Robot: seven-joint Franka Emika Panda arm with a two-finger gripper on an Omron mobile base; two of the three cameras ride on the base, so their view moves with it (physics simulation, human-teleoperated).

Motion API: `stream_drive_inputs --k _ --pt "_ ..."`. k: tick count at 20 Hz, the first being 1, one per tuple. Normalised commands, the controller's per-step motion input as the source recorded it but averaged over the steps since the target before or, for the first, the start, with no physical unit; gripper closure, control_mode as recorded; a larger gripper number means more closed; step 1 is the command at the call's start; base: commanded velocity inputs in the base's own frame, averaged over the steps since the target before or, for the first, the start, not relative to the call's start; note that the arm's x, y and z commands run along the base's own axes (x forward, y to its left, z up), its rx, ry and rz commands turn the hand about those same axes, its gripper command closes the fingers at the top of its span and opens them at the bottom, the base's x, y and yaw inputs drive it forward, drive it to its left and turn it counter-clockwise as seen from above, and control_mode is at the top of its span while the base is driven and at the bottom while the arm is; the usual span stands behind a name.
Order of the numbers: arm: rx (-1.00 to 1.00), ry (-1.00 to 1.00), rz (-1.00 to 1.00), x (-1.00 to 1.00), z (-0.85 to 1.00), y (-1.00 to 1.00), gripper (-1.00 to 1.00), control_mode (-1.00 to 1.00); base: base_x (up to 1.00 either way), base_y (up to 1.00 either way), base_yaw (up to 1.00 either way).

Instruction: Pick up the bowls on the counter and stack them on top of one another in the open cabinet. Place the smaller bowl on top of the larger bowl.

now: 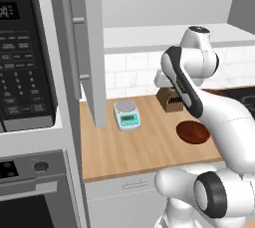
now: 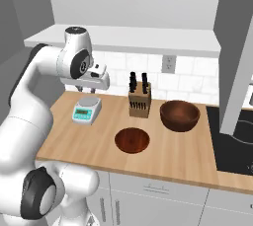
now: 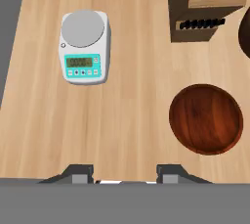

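Observation:
Two dark reddish-brown bowls stand on the tan counter (image 2: 94,141). The smaller, shallower bowl (image 2: 132,139) (image 3: 206,119) (image 1: 191,132) sits near the front. The larger, deeper bowl (image 2: 180,115) stands behind it to the right, beside the knife block; its edge (image 3: 245,32) shows in the hand view. My gripper (image 3: 125,176) (image 2: 87,89) hangs open above the counter, looking straight down, with nothing between its fingertips (image 3: 78,174). It is left of the small bowl, closer to the scale. The open cabinet's pale shelf (image 2: 128,37) (image 1: 164,35) runs above the backsplash.
A white kitchen scale (image 3: 84,47) (image 2: 87,110) (image 1: 127,115) sits at the back left. A wooden knife block (image 2: 139,99) (image 3: 205,8) stands against the tiles. The cabinet door (image 1: 84,48) stands open beside the black microwave (image 1: 25,53). A black cooktop (image 2: 232,141) lies to the right.

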Motion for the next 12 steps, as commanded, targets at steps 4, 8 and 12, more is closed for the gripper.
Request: stream_drive_inputs --k 4,8,12 --pt "0.07 -0.02 -0.12 -0.18 -0.31 -0.67 -1.0 -1.0 0.0 0.0 0.0" --pt "0.14 -0.06 -0.21 -0.39 -0.6 -1.0 -1.0 -1.0 0.0 0.0 0.0" --pt "0.14 -0.01 -0.25 -0.26 -0.69 -1.0 -1.0 -1.0 0.0 0.0 0.0"
